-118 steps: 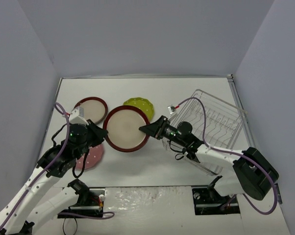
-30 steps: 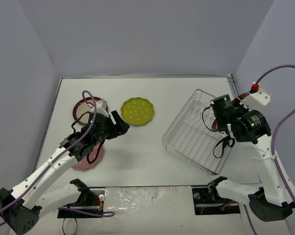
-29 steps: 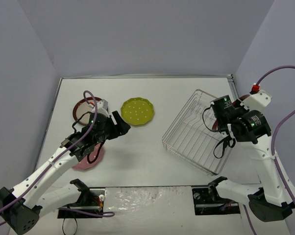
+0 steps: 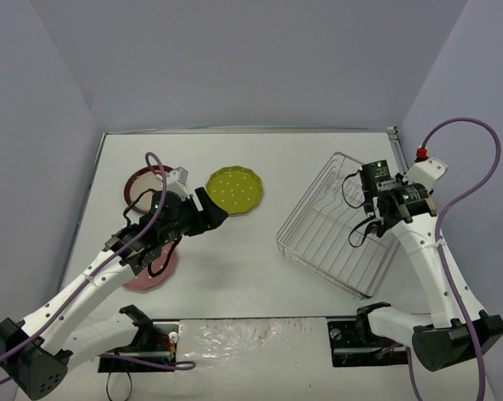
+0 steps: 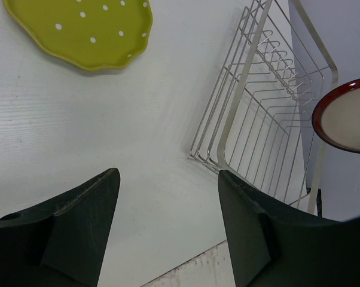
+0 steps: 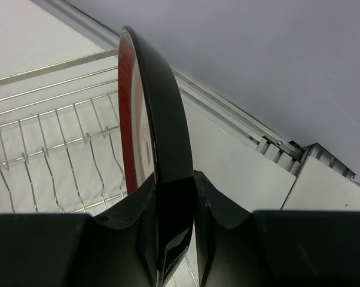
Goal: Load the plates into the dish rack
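Dark-red-rimmed round plate (image 6: 159, 113) upright by the silver wire dish rack (image 4: 327, 234), we see our right gripper (image 6: 175, 191) clenched on its rim, left gripper (image 5: 168, 179) fingers apart, empty, near the yellow-green dotted plate (image 5: 84, 30)

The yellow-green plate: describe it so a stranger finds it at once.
On the white table, look left of the wire rack. The plate lies flat there. Unlike the red-rimmed plate and pink plate further left, it is yellow-green with white dots.

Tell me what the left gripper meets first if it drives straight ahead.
Left gripper: probably the bare white tabletop, between the yellow-green dotted plate and the silver wire dish rack; depth is unclear.
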Action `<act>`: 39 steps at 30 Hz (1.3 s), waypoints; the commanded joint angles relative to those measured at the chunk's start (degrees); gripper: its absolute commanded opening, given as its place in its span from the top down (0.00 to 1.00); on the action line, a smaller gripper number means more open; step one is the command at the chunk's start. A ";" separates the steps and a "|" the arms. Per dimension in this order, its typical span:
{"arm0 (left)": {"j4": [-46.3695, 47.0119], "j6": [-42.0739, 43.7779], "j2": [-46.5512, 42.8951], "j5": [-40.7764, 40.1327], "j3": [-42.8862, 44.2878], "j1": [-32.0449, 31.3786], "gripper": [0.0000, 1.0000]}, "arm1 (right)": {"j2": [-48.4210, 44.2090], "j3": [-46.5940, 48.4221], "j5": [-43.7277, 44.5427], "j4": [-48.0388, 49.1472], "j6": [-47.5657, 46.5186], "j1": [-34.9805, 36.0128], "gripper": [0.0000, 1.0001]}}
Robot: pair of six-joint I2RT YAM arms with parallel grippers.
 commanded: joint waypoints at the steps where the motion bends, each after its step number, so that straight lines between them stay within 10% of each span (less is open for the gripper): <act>1: 4.00 1.08 0.51 0.53 2.28 0.20 0.37 | -0.67 0.18 2.45 12.46 -9.48 -4.13 1.00; 39: 8.36 -0.30 6.12 2.44 2.33 0.34 0.37 | -1.21 -1.36 -17.60 23.52 -26.56 -19.01 1.00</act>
